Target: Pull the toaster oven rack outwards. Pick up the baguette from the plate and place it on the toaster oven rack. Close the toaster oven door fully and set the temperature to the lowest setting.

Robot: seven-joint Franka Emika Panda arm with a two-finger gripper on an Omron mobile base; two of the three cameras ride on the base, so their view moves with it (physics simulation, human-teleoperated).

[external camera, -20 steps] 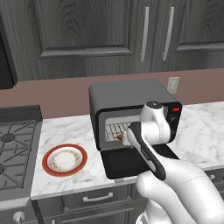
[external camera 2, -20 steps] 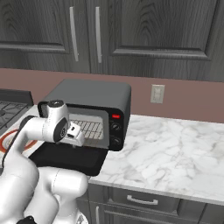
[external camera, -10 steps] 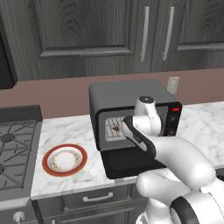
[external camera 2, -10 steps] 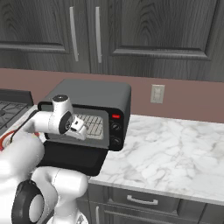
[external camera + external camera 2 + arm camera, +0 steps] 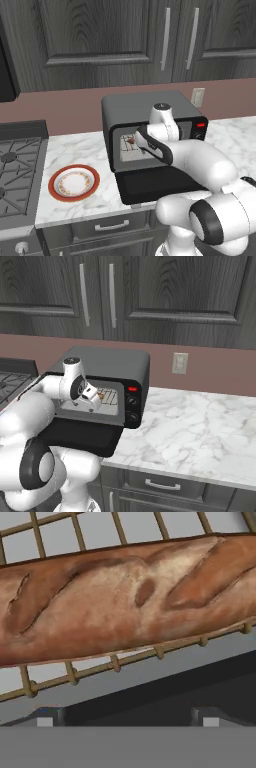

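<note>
Hand view: the hand's fingertips [image 5: 45, 722] stand spread as wide as they go, holding nothing. Just beyond them, toward 12 o'clock, the baguette [image 5: 125, 604] lies across the toaster oven rack [image 5: 70, 672], touching its wires. In the left base view the hand [image 5: 137, 142] sits at the mouth of the toaster oven [image 5: 145, 107], above the lowered toaster oven door [image 5: 150, 185]. At 9 o'clock from the oven, well apart on the bench [image 5: 90, 150], rests the plate [image 5: 74, 182].
</note>
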